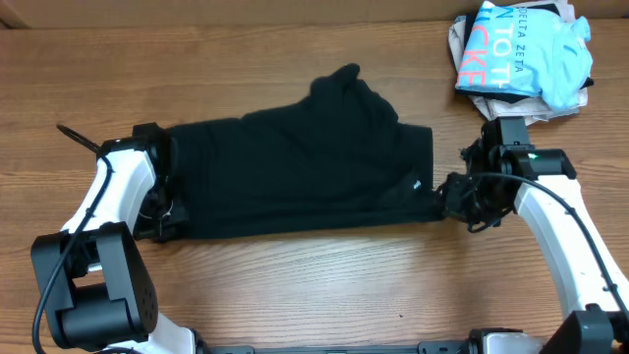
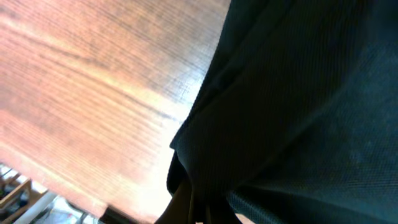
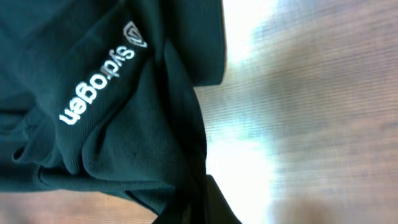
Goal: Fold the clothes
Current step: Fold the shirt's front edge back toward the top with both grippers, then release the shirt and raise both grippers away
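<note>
A black shirt (image 1: pixel 295 172) lies spread across the middle of the wooden table, folded into a long band. My left gripper (image 1: pixel 162 221) is shut on the shirt's left end; the left wrist view shows the dark cloth (image 2: pixel 298 112) bunched at the jaws (image 2: pixel 199 214). My right gripper (image 1: pixel 444 202) is shut on the shirt's right lower corner. The right wrist view shows the dark green-black cloth (image 3: pixel 93 112) with white lettering, pinched at the jaws (image 3: pixel 199 205).
A pile of folded clothes (image 1: pixel 521 54), with a light blue printed shirt on top, sits at the back right corner. Bare wood table (image 1: pixel 324 285) lies in front of the shirt and behind it on the left.
</note>
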### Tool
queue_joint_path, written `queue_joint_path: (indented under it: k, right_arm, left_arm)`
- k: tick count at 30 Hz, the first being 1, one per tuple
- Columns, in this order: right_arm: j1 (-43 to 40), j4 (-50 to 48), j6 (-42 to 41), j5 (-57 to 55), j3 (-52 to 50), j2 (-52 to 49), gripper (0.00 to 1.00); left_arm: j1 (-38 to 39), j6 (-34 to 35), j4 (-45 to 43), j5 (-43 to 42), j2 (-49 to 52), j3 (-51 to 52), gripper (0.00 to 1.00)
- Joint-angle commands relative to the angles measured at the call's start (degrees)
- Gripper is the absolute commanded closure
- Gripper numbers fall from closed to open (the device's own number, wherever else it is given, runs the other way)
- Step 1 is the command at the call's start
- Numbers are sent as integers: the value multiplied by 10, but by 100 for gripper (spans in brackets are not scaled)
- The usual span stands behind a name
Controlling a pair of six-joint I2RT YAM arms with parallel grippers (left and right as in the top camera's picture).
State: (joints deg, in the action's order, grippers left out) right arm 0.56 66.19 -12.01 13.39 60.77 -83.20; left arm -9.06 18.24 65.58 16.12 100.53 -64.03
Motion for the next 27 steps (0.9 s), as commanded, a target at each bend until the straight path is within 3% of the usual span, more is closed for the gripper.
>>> queue_joint_path:
  k: [1, 7, 11, 14, 15, 16, 17, 19, 23, 27]
  right_arm:
    - [-6, 25, -18, -24, 5, 6, 96]
    - [-6, 73, -46, -24, -16, 6, 95]
    - [-6, 92, -46, -24, -16, 6, 53]
    - [-6, 89, -46, -23, -16, 6, 39]
    - [-6, 87, -46, -23, -16, 6, 38]
    - [-6, 84, -46, -23, -16, 6, 37]
    - [-6, 78, -46, -23, -16, 6, 37]
    - [-6, 67, -46, -23, -14, 6, 37]
    - [-6, 37, -40, -10, 7, 6, 37]
    - [0, 5, 5, 32, 71, 6, 35]
  left_arm:
    - [-7, 16, 25, 47, 2, -9, 96]
    - [-7, 51, 52, 72, 2, -9, 96]
    - [-7, 51, 49, 65, 2, -9, 96]
    - [-7, 49, 47, 63, 2, -9, 90]
    - [-7, 49, 47, 62, 2, -9, 79]
    - [-7, 49, 47, 58, 2, -9, 54]
    - [-7, 49, 47, 56, 2, -9, 39]
    - [-7, 40, 46, 51, 2, -9, 20]
    - [-7, 36, 46, 50, 2, -16, 6]
    - [-7, 36, 69, 33, 1, -77, 2]
